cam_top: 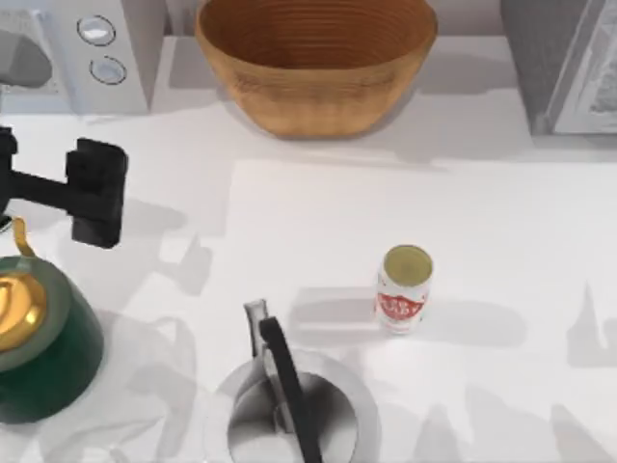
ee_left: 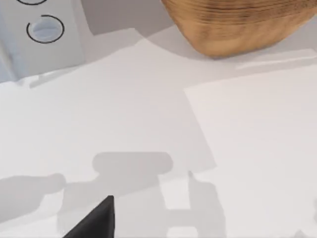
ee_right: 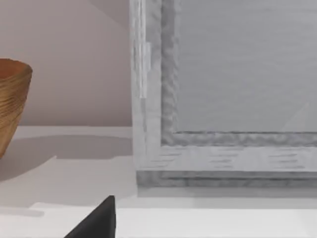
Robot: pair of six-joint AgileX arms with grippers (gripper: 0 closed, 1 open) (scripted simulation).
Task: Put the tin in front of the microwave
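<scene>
- The tin (cam_top: 404, 289) stands upright on the white worktop (cam_top: 501, 222), right of centre and toward the near edge, its gold top up and the red emblem on its label facing the near edge.
- Nothing touches the tin; it is well apart from the microwave (cam_top: 82, 53), which sits at the far left corner with its two round dials stacked on the front panel.
- The left claw (cam_top: 96, 193) hangs above the worktop's left side, near the microwave's front and well clear of the tin; whether its fingers are parted cannot be told.
- A woven basket (cam_top: 316, 63) sits at the far edge, centre, between the microwave and a darker grey box (cam_top: 564, 63) at the far right corner.
- A green pot (cam_top: 43, 338) with a gold lid stands at the near left.
- A round grey pan (cam_top: 289, 415) with a dark handle rests at the near edge, left of the tin.
- From the right wrist, the grey box (ee_right: 223, 89) looms close, with the basket's edge (ee_right: 12, 104) beside it.
</scene>
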